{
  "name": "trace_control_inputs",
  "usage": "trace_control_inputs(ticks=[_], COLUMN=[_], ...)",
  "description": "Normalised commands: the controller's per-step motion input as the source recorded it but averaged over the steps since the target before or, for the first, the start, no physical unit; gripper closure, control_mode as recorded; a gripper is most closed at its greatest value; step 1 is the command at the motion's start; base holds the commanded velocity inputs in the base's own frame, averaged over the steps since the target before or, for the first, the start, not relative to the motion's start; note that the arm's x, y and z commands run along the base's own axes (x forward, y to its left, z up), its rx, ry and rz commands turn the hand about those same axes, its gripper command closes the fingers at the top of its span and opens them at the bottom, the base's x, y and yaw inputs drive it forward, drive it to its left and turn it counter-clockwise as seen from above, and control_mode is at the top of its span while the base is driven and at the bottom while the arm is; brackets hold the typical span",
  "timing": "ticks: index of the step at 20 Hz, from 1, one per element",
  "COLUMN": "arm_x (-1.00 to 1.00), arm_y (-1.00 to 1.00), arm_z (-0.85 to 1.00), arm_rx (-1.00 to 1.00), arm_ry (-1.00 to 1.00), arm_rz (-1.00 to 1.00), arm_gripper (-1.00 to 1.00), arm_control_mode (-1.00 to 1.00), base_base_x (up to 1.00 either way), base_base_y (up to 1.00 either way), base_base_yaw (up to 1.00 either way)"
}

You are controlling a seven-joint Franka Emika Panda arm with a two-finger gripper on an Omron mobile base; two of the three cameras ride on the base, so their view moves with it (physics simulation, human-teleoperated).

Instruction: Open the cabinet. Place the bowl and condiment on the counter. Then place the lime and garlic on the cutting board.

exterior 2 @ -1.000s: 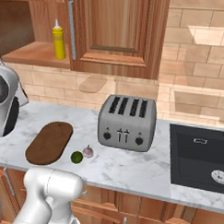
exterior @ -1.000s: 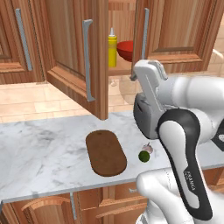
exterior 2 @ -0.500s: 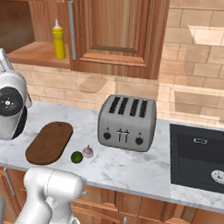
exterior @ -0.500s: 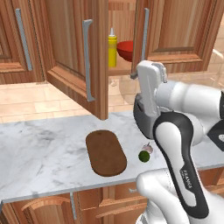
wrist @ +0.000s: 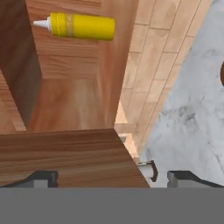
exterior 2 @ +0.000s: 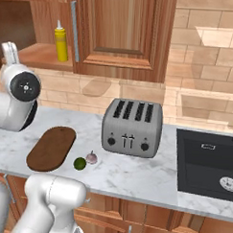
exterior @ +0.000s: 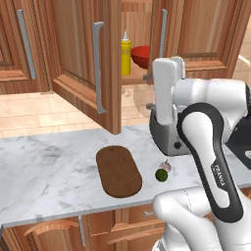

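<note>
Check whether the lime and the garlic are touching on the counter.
Cannot tell. In the right base view the lime and garlic sit side by side, edges meeting; neither contact nor gap shows plainly.

Reddish-brown wooden wall cabinet [exterior: 83, 59]: visible grain, satin. White grey-veined marble counter [exterior: 44, 171]: smooth. Dark oval wooden cutting board [exterior: 118, 171]: matt.

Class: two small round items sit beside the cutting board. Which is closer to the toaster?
The garlic, the pale pink bulb; the dark green lime lies on its far side, nearer the cutting board.
</note>
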Motion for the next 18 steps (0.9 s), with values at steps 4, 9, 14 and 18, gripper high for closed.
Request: trace_control_inputs(ticks=[4,9,14,18], arm_x=[0.03,0.0,-0.06,-0.01], arm_y=[0.34,0.26,-0.12,-0.23], arm_z=[0.07,0.0,-0.12,-0.04], arm_rx=[-0.03,-0.06,0.04,0.16], arm_ry=[0.19,0.02,-0.09,-0.06], arm_rz=[0.01,0.04,0.11,0.17], arm_gripper=[-1.0,-1.0,-1.0,-1.0], arm_control_mode=[-1.0,-1.0,-1.0,-1.0], base_base_x=[0.0,0.0,0.0,0.0], base_base_y=[0.0,0.0,0.0,0.0], base_base_yaw=[0.0,0.0,0.0,0.0])
